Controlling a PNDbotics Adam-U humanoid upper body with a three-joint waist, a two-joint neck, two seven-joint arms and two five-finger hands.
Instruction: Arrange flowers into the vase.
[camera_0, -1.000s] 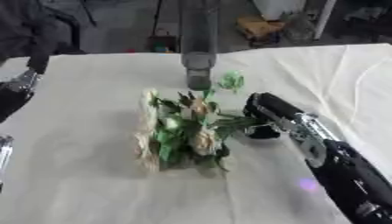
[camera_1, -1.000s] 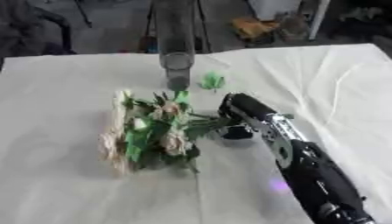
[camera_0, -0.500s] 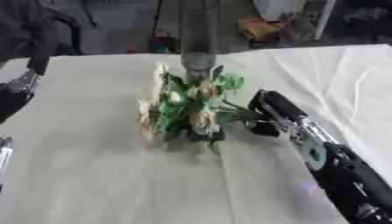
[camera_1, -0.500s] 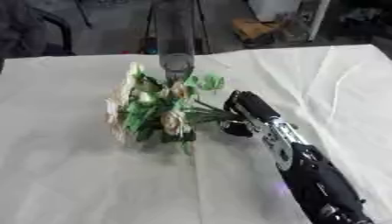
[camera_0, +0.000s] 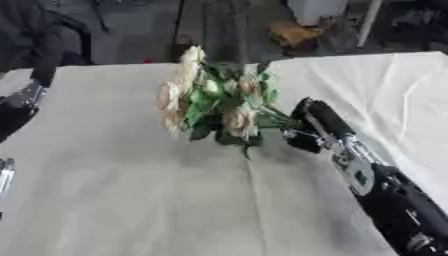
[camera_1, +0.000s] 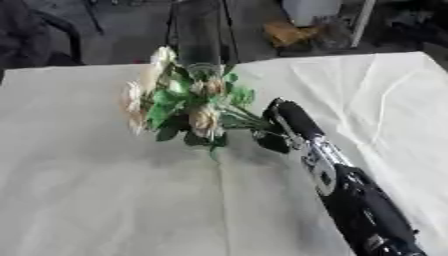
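Dim grey floor (camera_0: 131, 30) beyond table (camera_0: 131, 200)

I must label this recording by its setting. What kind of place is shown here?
Probably a workshop or lab, not a home. A table covered with white cloth holds a tall vase, the right hand holds a bunch of flowers, and behind are a bare floor and cardboard boxes.

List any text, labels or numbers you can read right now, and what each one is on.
No readable text in either view.
Vase: no label visible.
Right hand, shut on the bouquet: no markings legible on its arm.
White tablecloth: plain.
Yellowish item on the floor beyond the table: too blurred to read.
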